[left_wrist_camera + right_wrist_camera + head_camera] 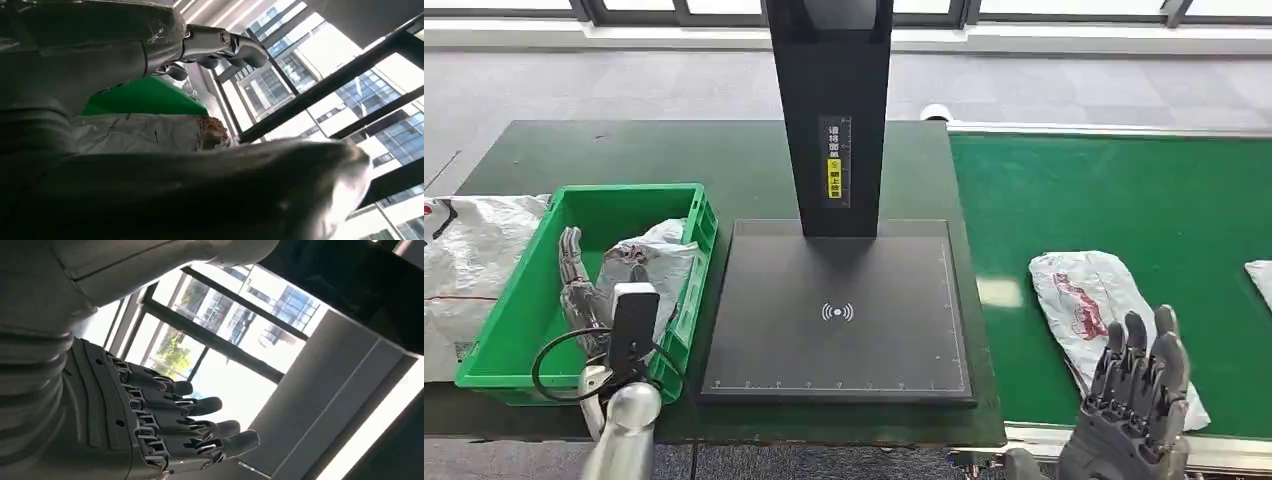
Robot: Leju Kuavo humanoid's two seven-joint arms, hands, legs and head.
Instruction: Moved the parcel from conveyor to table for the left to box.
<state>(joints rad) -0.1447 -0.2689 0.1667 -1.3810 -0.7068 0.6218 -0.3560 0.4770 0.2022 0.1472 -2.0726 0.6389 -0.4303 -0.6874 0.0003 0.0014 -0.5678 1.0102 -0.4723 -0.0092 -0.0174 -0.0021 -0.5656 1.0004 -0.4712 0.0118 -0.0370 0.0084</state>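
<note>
A green crate [686,262] sits on the left part of the dark green desk [544,150], and inside it lies a crumpled white and grey plastic-wrapped parcel [656,262], bunched toward the crate's right wall. The robot's left hand [576,282] is held over that same crate, its fingers stretched out along the left side of the bagged parcel; from where I stand I cannot tell whether they press on the wrapping or merely lie beside it, and nothing is plainly pinched between them. Just outside the crate, to its left, another white plastic bag [469,275] with red and black print rests on the desk. A flat black scanning pad [839,315] with a tall black post [829,110] stands in the middle, touching neither crate nor belt. On the green conveyor [1124,190] to the right lies a parcel in a white bag with red lettering [1089,305], flat on the belt near its front edge. The right hand [1139,400] is raised just in front of that parcel, fingers straight, upright and slightly apart, holding nothing. A further white bag's edge [1262,278] shows at the far right of the belt.
</note>
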